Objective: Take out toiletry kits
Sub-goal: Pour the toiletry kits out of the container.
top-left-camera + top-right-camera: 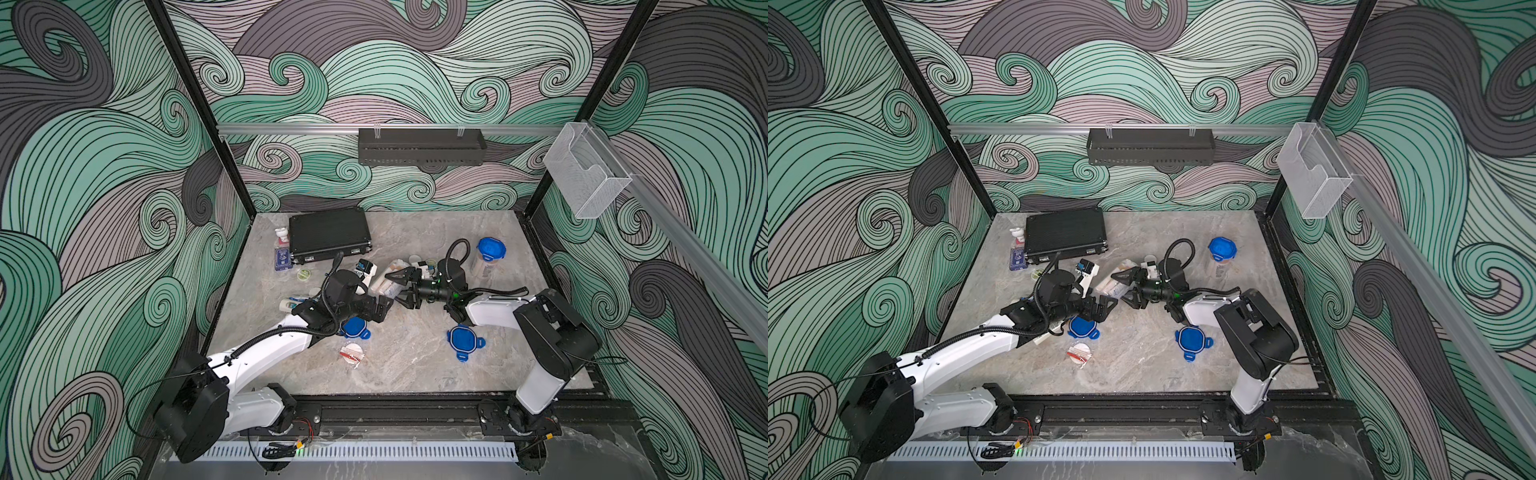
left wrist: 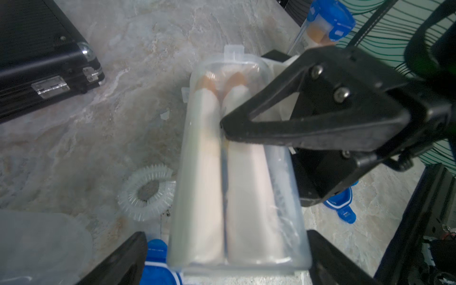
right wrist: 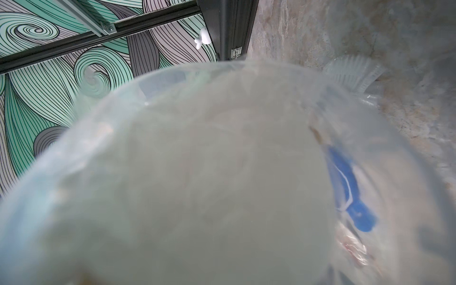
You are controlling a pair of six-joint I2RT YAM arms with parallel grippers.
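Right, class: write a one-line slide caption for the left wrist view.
Open left gripper straddles a clear container of two white orange-capped bottles, clamped by the right gripper.

Nothing legible from where I stand; the blue label on the clear pump bottle (image 1: 281, 257) is too blurred.

Walls (image 1: 374, 62): teal, mint, mauve and dark grey swirls, thin black lines. Table (image 1: 415, 365): grey-beige marble veining. Case (image 1: 328, 230): black, ribbed. Loose lids (image 1: 463, 338) and jar lid (image 1: 491, 248): bright blue. Clear container (image 2: 283, 197): frosted, holds white bottles (image 2: 204, 172) with orange caps (image 2: 207, 84). Round packet (image 1: 352, 352): white, red marks. Pump bottle (image 1: 282, 257): blue label, white head. Arms (image 1: 266, 349): white shells, black joints.
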